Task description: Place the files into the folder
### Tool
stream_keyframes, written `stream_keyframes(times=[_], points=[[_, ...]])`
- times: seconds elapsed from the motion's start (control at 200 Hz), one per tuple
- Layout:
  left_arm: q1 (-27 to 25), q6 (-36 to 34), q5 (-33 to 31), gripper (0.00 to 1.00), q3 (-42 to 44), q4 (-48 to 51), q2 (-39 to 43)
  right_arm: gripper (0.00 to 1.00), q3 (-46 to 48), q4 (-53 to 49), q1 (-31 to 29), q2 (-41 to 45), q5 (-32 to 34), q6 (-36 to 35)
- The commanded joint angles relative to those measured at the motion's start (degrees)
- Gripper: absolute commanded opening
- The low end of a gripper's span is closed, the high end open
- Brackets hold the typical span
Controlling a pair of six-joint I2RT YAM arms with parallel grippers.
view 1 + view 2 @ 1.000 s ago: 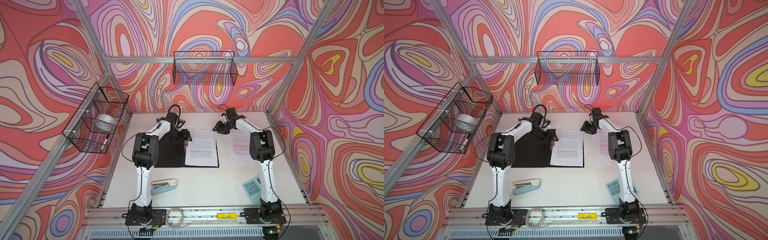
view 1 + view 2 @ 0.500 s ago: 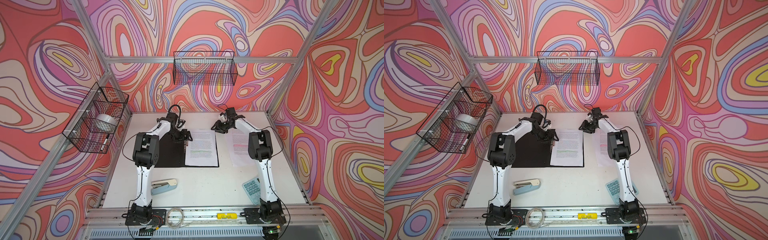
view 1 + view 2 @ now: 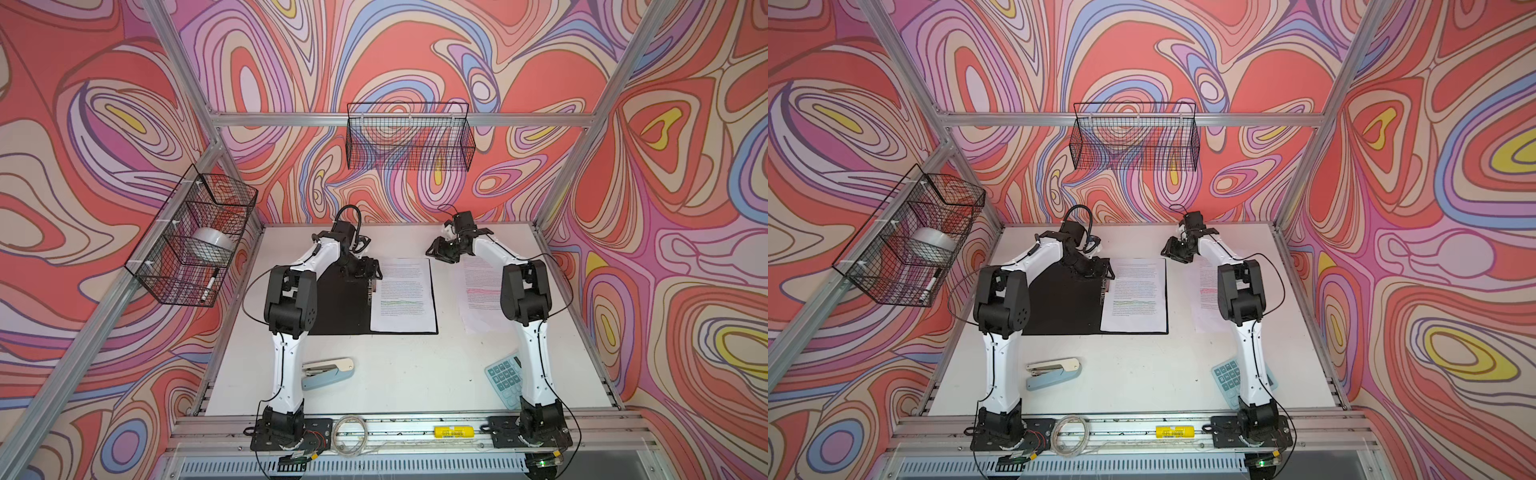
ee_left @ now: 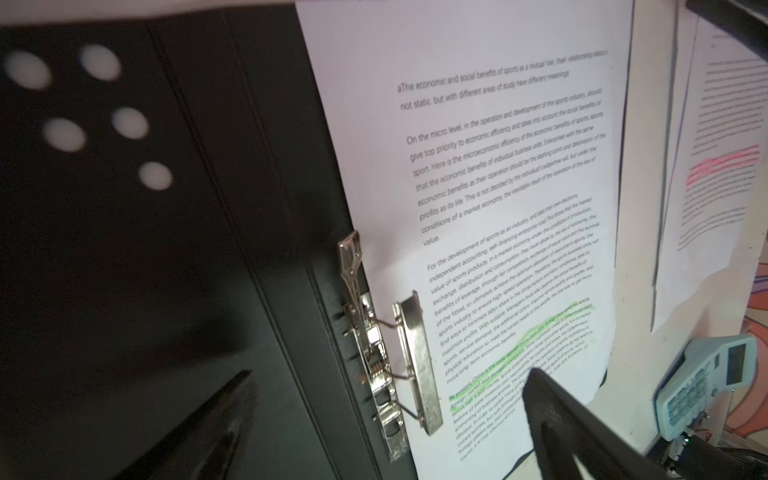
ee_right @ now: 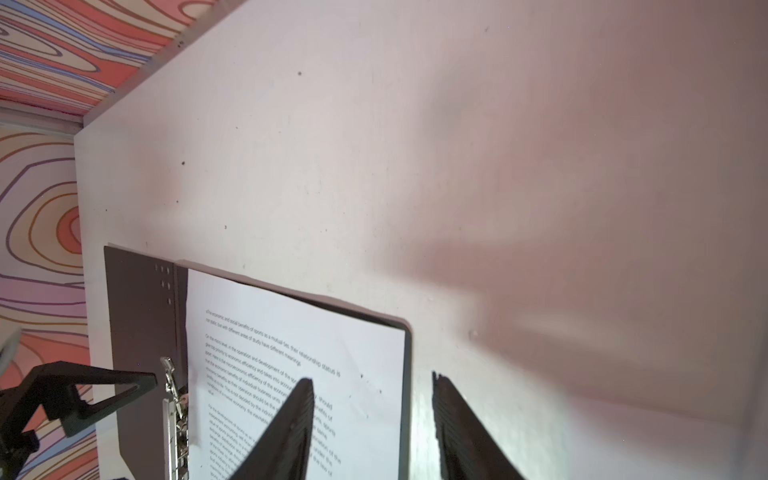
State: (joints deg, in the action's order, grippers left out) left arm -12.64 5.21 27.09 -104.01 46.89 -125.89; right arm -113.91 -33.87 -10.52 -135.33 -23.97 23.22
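The right gripper (image 3: 436,251) has risen a little, near the far right corner of the folder (image 3: 340,307), while the left arm has stayed where it was.

The folder lies open near the middle of the table (image 3: 415,374), black inside facing up. One of the files, the green-marked sheet (image 3: 405,295), already rests on its right half, and its left edge is tucked under the bar of the metal clip (image 4: 415,361). Whether the bar presses the paper down, I cannot tell.

The left gripper (image 4: 392,372) hangs low over the spine with its fingers spread wide, one over the black cover and one over the sheet. They straddle the clip and hold nothing, a stance that probably serves to work the clip's lever or to steady the paper.

The right gripper's fingers are partly apart and also hold nothing. One is above the filed sheet's far corner, the other above bare table just right of the folder, likely to nudge that sheet square.

The pink-marked sheet (image 3: 478,291) lies on the table to the right of the folder, partly under the right arm, so filing is unfinished.
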Motion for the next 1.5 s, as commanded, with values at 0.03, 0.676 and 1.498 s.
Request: stream_keyframes(times=[0.03, 0.676, 1.498], points=[[-0.1, -2.9, -3.0, 1.0, -5.1, 4.6, 7.8, 0.5, 6.0, 1.2, 1.9, 13.8, 11.5, 0.0], [-18.7, -3.4, 1.4, 1.0, -14.2, 11.5, 3.4, 0.57, 35.1, -3.0, 24.9, 28.8, 16.9, 0.7], [-18.5, 0.2, 1.4, 1.0, -4.8, 6.4, 7.0, 0.59, 24.9, -9.4, 20.1, 14.4, 22.6, -8.0]])
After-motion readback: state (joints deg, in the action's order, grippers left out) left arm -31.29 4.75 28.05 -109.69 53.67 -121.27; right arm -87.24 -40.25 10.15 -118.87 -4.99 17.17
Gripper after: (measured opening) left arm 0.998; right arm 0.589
